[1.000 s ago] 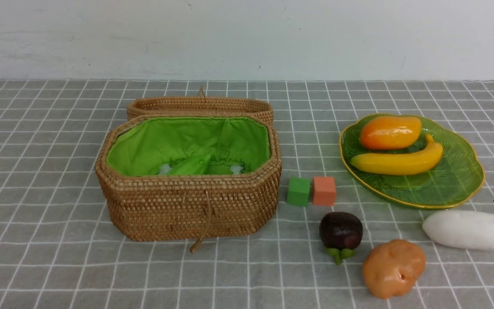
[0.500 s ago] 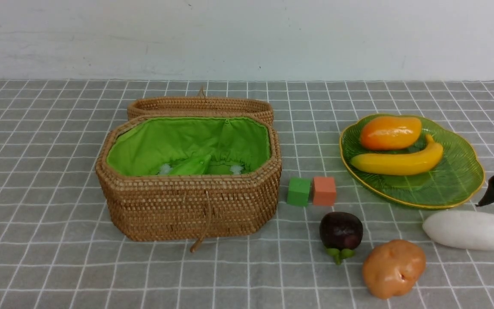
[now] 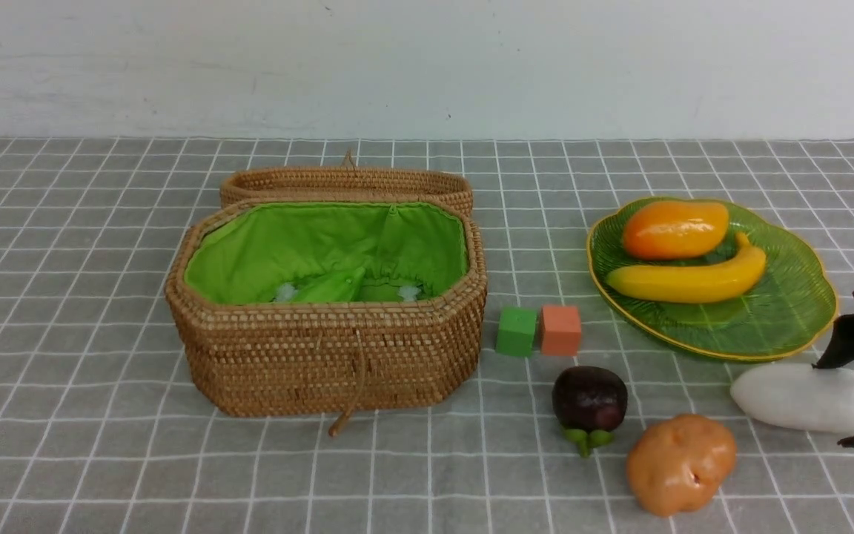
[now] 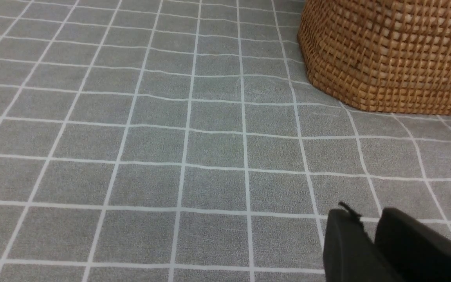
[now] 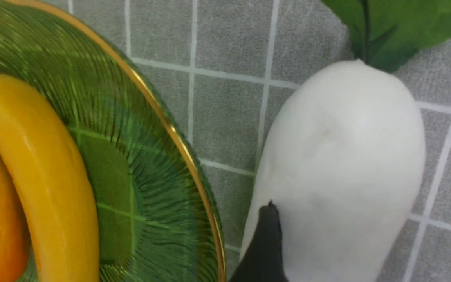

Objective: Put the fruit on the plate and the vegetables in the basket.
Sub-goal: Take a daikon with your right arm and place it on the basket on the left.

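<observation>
The right gripper [image 3: 832, 404] stands wide open astride the white oblong radish [image 3: 786, 397] near the tabletop's right edge (one finger [image 5: 262, 243] on either side), gripping nothing. The left gripper [image 4: 368, 225], its fingers almost together, is empty near the brown woven rattan basket [image 3: 330, 356]. The round dark-purple mangosteen [image 3: 588, 397] lies towards the front edge.

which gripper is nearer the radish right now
Right. The right gripper has its open jaws either side of the radish; the left gripper is low over the cloth by the basket, no radish in its view.
</observation>
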{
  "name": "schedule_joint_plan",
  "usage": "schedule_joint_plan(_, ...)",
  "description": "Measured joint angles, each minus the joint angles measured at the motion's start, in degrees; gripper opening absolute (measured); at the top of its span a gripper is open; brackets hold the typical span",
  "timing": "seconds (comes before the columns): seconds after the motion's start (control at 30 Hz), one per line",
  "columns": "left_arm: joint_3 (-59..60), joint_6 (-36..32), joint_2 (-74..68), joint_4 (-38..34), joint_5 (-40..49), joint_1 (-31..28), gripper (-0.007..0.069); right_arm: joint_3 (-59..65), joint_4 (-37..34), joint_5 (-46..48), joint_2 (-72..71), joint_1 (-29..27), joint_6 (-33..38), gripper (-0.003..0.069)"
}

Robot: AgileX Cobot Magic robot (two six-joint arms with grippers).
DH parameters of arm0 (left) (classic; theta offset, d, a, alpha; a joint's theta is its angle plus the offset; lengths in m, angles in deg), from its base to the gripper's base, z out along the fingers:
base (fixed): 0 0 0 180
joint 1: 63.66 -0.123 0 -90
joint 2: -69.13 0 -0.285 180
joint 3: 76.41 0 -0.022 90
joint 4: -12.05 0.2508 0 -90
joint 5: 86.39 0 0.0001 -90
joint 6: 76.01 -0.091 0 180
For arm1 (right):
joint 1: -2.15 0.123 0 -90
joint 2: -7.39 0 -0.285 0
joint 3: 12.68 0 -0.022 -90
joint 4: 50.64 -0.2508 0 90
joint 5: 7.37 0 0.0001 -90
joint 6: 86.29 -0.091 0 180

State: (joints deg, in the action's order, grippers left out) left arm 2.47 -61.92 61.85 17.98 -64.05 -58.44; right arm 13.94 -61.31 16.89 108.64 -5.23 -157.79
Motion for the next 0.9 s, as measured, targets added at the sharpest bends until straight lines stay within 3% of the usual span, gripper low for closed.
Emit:
schedule_joint_plan(0.3,0.0,0.0,0.0,0.0,0.0,0.0,0.0126,0.0,0.1,-0.3,3.7,0.0,-0.1,0.0574)
schedule_joint_plan(0.43,0.0,0.0,0.0,0.0,0.0,0.0,0.0131,-0.1,2.1,2.4,3.7,0.0,0.1,0.0526)
schedule_joint_plan(0.57,0.0,0.0,0.0,0.0,0.0,0.0,0.0131,-0.1,4.9,4.6,3.0,0.0,1.7,0.0526)
schedule_joint_plan(0.73,0.0,0.0,0.0,0.0,0.0,0.0,0.0134,0.0,9.8,5.9,-1.7,-0.4,8.1,0.0526)
schedule_joint_plan(0.83,0.0,0.0,0.0,0.0,0.0,0.0,0.0137,0.0,10.2,2.9,-7.3,-0.5,15.3,0.0526)
schedule_joint_plan(0.9,0.0,0.0,0.0,0.0,0.0,0.0,0.0141,0.0,7.8,-0.4,-11.4,0.5,24.3,0.0526)
